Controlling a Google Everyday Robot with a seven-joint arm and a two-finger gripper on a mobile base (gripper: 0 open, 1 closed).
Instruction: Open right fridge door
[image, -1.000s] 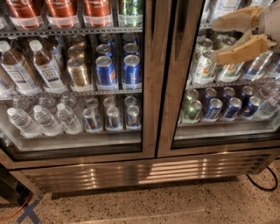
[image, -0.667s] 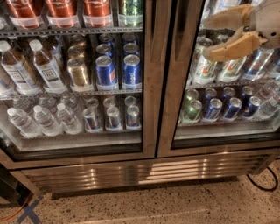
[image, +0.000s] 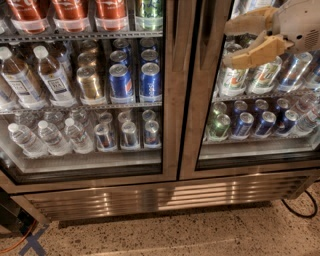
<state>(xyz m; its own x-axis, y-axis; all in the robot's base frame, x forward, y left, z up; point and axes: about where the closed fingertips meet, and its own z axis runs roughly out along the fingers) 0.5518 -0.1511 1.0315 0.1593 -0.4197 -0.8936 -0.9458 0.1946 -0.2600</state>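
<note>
My end effector hangs fingers apart, high in front of the right fridge door. Its steel inner edge lies just left of me, running vertically.

A shop or canteen drinks corner: 2 steel-framed glass doors, the left door and the right fridge door, front a commercial cooler stocked in neat rows with cans and water bottles, above a speckled terrazzo floor along the bottom; the gripper hangs at upper right, fingers spread
</note>
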